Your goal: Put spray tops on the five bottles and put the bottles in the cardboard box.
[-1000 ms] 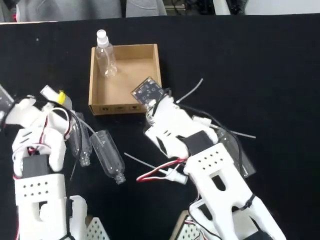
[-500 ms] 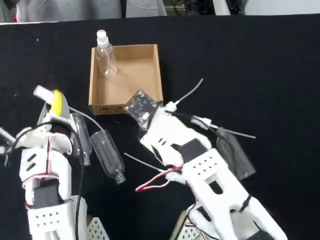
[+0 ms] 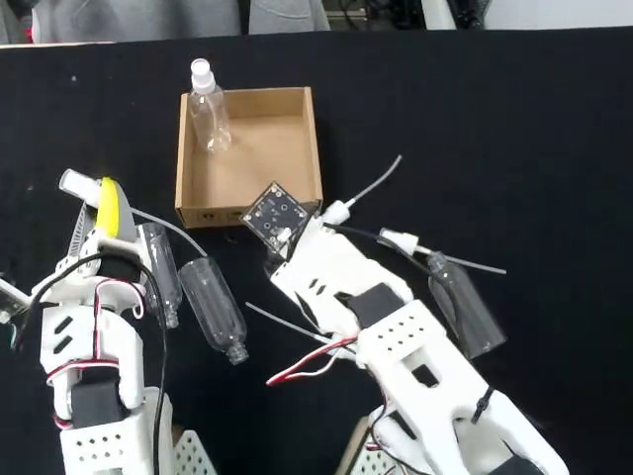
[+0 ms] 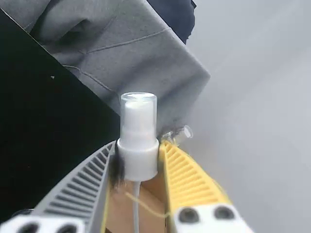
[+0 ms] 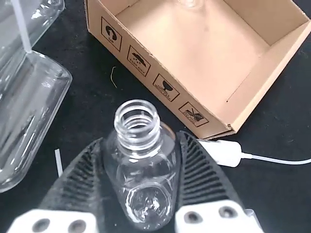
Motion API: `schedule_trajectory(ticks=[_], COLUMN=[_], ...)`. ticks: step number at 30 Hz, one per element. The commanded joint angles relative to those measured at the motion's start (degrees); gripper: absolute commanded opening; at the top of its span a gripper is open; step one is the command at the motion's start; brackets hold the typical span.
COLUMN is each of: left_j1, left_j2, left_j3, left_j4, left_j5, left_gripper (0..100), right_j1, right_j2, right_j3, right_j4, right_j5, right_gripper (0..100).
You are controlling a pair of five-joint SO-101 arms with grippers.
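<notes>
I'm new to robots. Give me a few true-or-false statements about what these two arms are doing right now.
1. The left gripper is shut on a white spray top. True.
2. The held bottle in the right gripper already wears a top. False: its neck is open.
3. The cardboard box holds five bottles. False: one capped bottle stands in it.
4. A bare bottle lies on its side on the table. True.

Capped btl (image 3: 210,119) in cardboard box (image 3: 269,158).
</notes>
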Motion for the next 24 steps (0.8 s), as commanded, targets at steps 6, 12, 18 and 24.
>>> schedule_trajectory(ticks=[6,12,18,24], left_j1=[-4.09,-3.56,-3.56,-3.47], left_j2=[-0.7,-0.7,-0.7,-0.7], left_j3=[-0.57,-0.84,-1.19,-1.19], left_j4=[-5.71,-7.03,-7.12,-7.12], left_j5=[5.1,8.0,12.22,14.59], left_gripper=[3,3,3,3], right_j1=[-1.14,-1.32,-1.49,-4.75], right_j2=[-6.02,-12.26,-12.26,-12.53], right_j3=[0.22,0.84,1.1,2.24], right_j4=[0.0,4.13,3.96,4.04], right_j5=[-0.44,-0.26,-0.09,5.36], right_gripper=[1.8,1.8,1.8,1.8])
